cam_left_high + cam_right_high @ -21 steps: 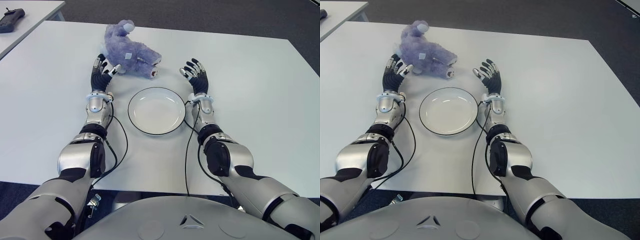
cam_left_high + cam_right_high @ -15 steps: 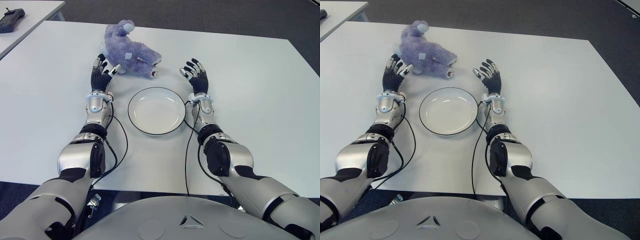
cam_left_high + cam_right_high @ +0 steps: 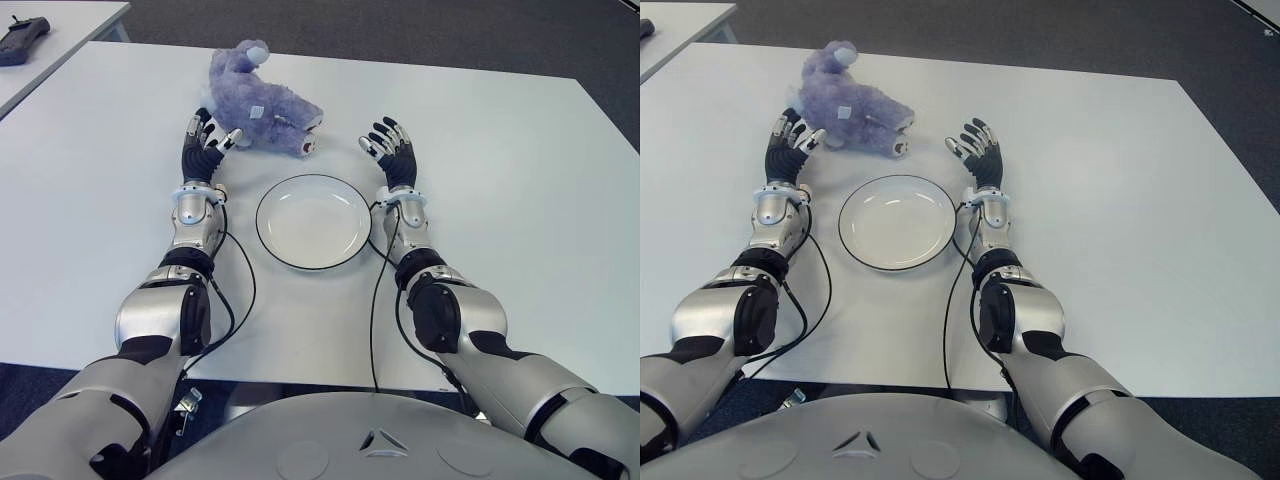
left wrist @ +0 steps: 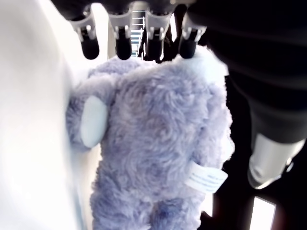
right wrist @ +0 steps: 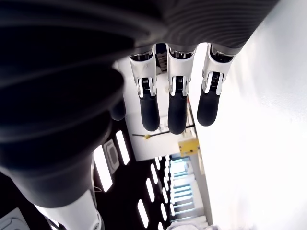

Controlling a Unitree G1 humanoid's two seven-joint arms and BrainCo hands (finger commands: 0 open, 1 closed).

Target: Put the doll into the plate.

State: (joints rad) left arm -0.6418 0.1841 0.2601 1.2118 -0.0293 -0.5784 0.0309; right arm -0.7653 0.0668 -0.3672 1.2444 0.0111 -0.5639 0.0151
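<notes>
Thumb inward, the left hand hovers just beside the doll, fingers spread — the right hand likewise open-fingered, flanking the plate.

Left hand: forward, fingers spread, holding nothing.
Right hand: forward, fingers spread, holding nothing.

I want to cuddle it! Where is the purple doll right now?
The doll lies on the white table, beyond the empty plate, just past the open left hand. Neither hand holds it.
</notes>
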